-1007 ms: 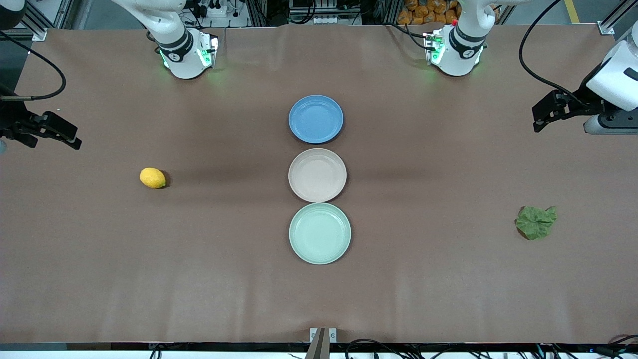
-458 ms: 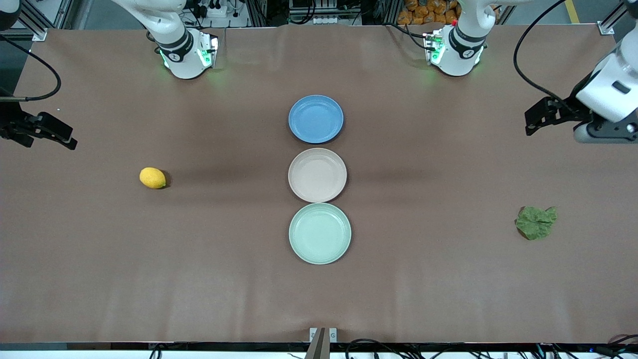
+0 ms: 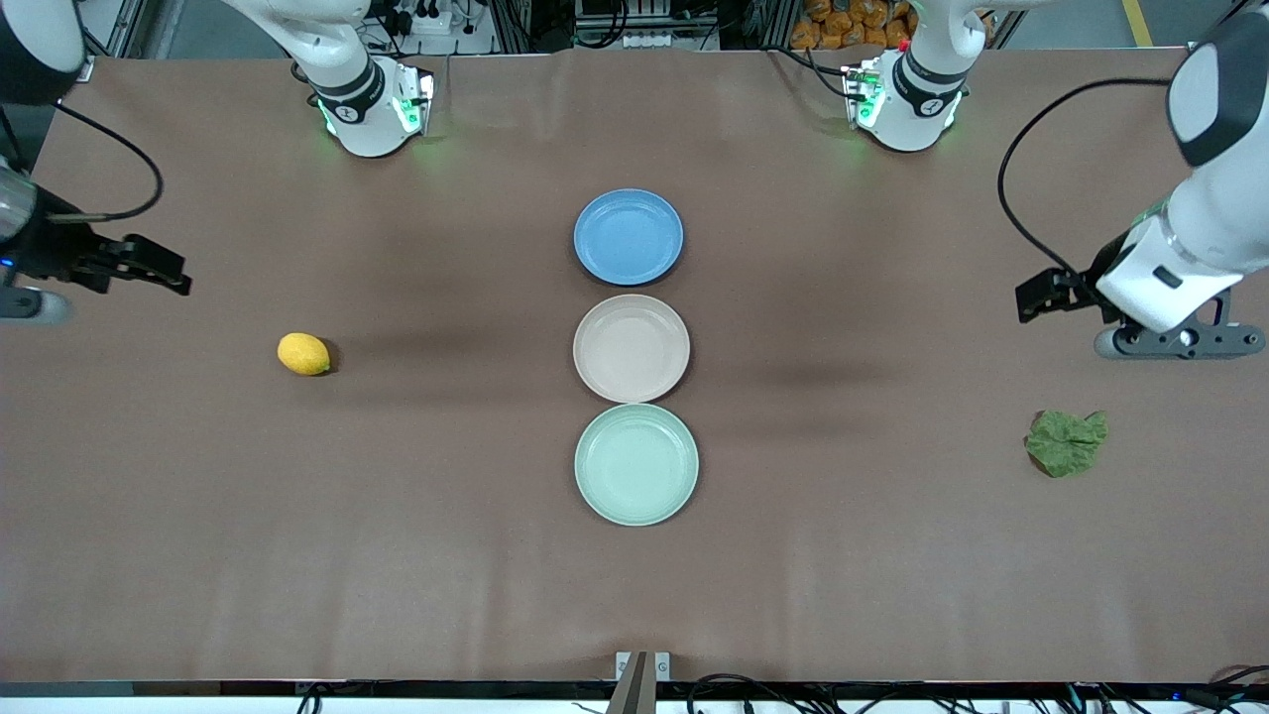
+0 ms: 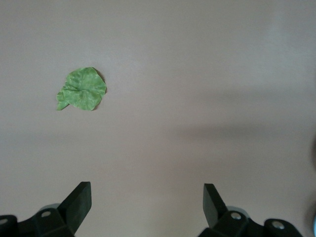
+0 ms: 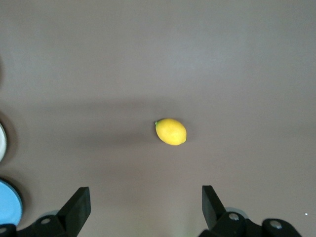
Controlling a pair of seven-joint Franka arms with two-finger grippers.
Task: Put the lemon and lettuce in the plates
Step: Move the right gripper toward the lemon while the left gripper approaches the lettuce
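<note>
The yellow lemon [image 3: 303, 354] lies on the brown table toward the right arm's end; it also shows in the right wrist view [image 5: 171, 132]. My right gripper [image 3: 171, 279] is open and empty over bare table near the lemon, apart from it; in its wrist view [image 5: 145, 201] the jaws stand wide. The green lettuce [image 3: 1067, 442] lies toward the left arm's end and shows in the left wrist view [image 4: 81, 95]. My left gripper [image 3: 1033, 298] is open and empty over bare table near it [image 4: 146, 200]. The beige plate [image 3: 632, 348] and mint plate [image 3: 636, 464] sit mid-table, both empty.
A blue plate [image 3: 629, 237] sits in line with the two plates, farthest from the front camera; its edge shows in the right wrist view [image 5: 7, 203]. The two arm bases [image 3: 369, 104] [image 3: 904, 99] stand along the table's back edge.
My left gripper has swung toward the lettuce. My right gripper has shifted toward the lemon. The lemon, lettuce and plates have not moved.
</note>
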